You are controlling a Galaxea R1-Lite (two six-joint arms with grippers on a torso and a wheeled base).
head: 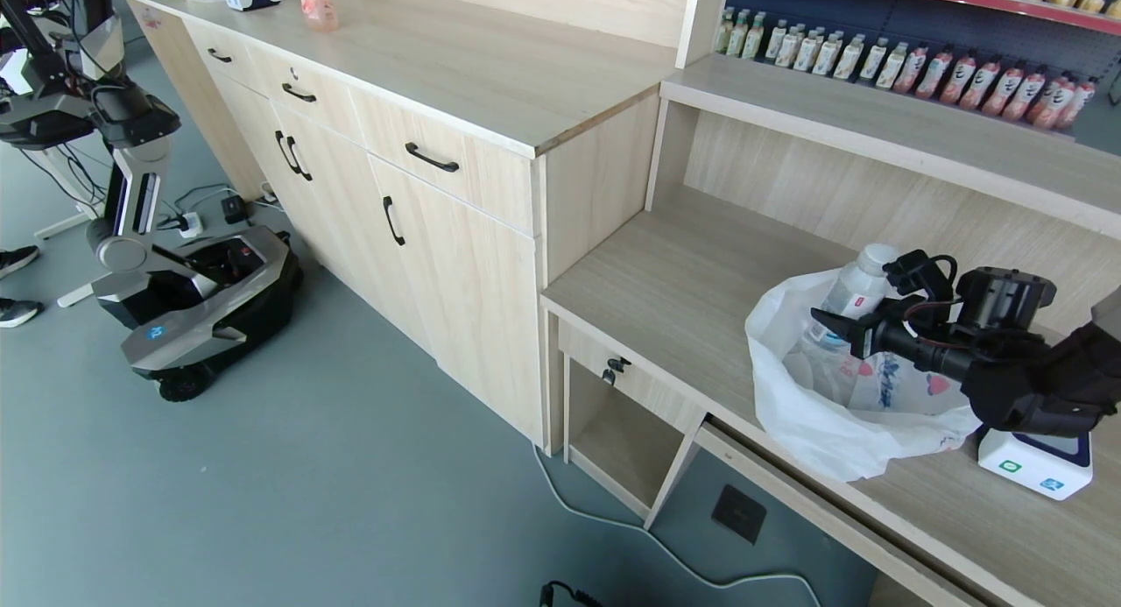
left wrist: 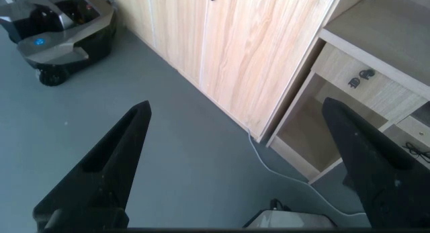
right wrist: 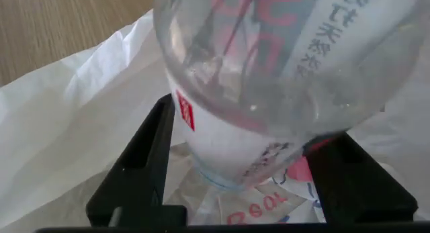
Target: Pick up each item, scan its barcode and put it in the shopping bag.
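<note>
Clearly, the right claw [head: 863, 307] is opening around a clear plastic bottle with a white cap [head: 860, 283], which is tilted in the mouth of the crumpled white plastic shopping bag [head: 793, 414]. The bottle's lower end sinks behind the bag's rim, so whether it touches the bag's bottom cannot be told. Just beside the bag, a white boxy scanner [head: 1033, 471] is half hidden by the right arm. The bag sits on the pale wooden bench [head: 683, 300]. Well apart from the bag, the left claw [left wrist: 235, 109] hangs released over grey floor [left wrist: 201, 146].
</note>
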